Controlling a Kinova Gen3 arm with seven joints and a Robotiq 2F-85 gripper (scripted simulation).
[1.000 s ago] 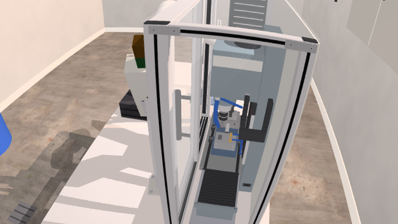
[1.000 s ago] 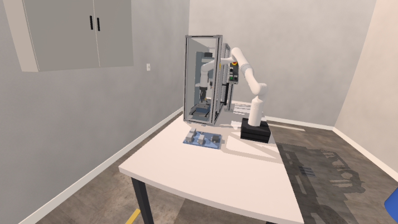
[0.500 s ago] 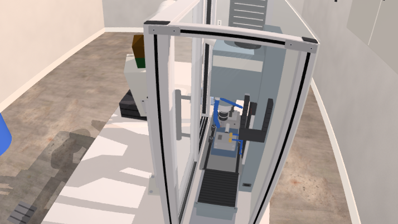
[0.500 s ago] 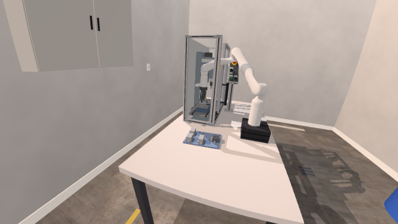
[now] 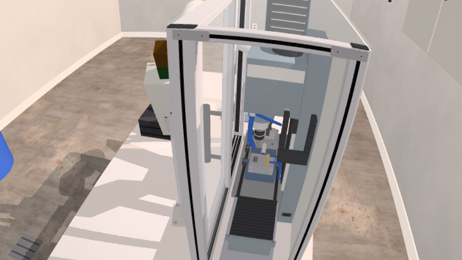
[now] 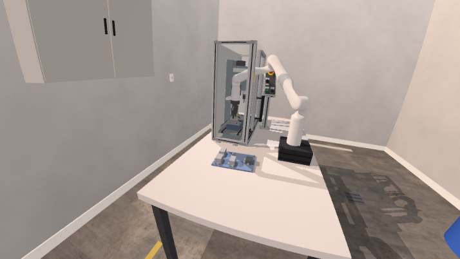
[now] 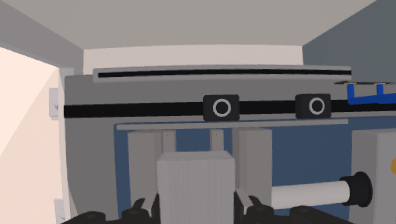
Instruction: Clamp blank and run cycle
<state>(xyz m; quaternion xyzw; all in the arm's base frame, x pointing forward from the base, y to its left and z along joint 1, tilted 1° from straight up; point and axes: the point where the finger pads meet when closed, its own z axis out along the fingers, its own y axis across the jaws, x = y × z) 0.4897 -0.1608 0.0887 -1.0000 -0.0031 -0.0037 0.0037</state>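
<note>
My gripper (image 7: 196, 205) (image 6: 234, 113) (image 5: 259, 135) is inside the guard (image 5: 181, 107) (image 6: 215, 93), pointing down over the vise (image 5: 257, 171) (image 6: 232, 126) (image 7: 300, 150). It is shut on a plain light-grey blank (image 7: 195, 180), held upright between the fingers just above the gap between the two jaws (image 7: 144, 155) (image 7: 255, 152). Two thin low bars (image 7: 168, 141) (image 7: 216, 140) stand upright between the jaws. The vise's ram lies to the right of the blank, apart from it. The guard's door (image 5: 211, 97) is open.
The blue plate (image 6: 225, 164) on the table in front of the guard carries two light blanks (image 6: 220, 156) (image 6: 232, 160) and the dark setting master (image 6: 248, 159), all upright. The control column (image 6: 269, 84) stands behind the guard, beside the arm. The machine's spindle head (image 5: 275, 74) hangs above the vise.
</note>
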